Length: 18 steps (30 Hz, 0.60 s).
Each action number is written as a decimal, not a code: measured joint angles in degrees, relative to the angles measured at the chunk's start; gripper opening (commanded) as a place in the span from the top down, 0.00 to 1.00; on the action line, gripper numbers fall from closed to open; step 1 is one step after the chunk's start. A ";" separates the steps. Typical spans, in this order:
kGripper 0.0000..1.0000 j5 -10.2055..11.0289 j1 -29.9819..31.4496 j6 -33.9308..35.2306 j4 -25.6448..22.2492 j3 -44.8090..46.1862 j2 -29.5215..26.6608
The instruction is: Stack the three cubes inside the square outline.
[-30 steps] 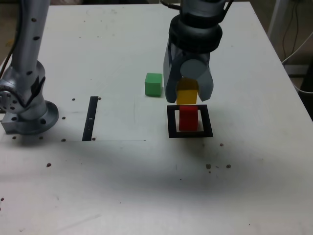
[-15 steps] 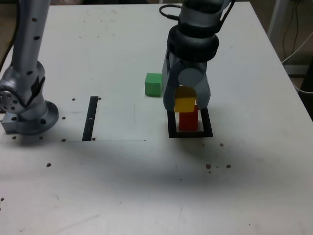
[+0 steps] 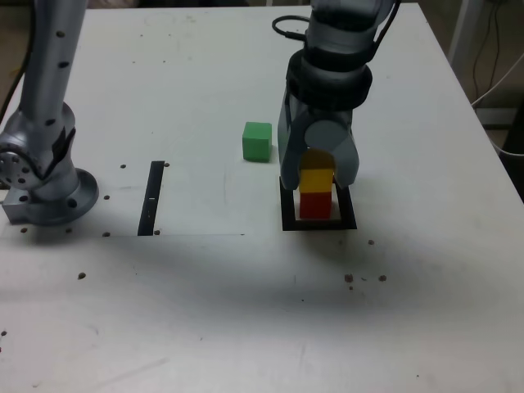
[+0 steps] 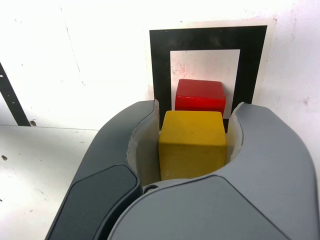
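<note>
The red cube (image 3: 314, 205) stands inside the black square outline (image 3: 318, 224) on the white table. Just above it is the yellow cube (image 3: 315, 179), and my gripper (image 3: 318, 176) is shut on the yellow cube from both sides. In the wrist view the yellow cube (image 4: 192, 143) fills the space between the two grey fingers (image 4: 131, 150), with the red cube (image 4: 199, 95) and the square outline (image 4: 159, 65) beyond it. The green cube (image 3: 256, 141) lies alone on the table, to the exterior view's left of the gripper and a little farther back.
A narrow black strip (image 3: 152, 197) lies on the table to the exterior view's left, near the arm's grey base (image 3: 45, 184). A cable (image 3: 496, 86) hangs off the table's right edge. Small dark specks dot the tabletop.
My gripper has come down with the yellow cube, from higher above the red cube to just above it. The green cube has not moved.
</note>
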<state>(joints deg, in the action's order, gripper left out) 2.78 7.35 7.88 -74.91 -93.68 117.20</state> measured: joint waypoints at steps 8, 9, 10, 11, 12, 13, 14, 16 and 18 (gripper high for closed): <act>0.70 -0.16 -0.17 -0.52 0.01 0.03 0.23; 0.70 -0.29 -0.28 -0.69 0.11 0.07 0.30; 0.70 -0.36 -0.35 -0.75 0.23 0.09 0.40; 0.70 -0.46 -0.40 -0.83 0.42 0.13 0.53; 0.70 -0.49 -0.41 -0.85 0.53 0.14 0.61; 0.69 -0.51 -0.41 -0.86 0.64 0.19 0.66; 0.69 -0.54 -0.41 -0.87 0.78 0.28 0.66; 0.69 -0.69 -0.43 -0.91 1.10 0.59 0.67; 0.68 -0.89 -0.53 -0.96 1.43 0.92 0.71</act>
<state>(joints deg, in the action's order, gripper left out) 1.89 6.81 6.92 -73.47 -92.75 117.91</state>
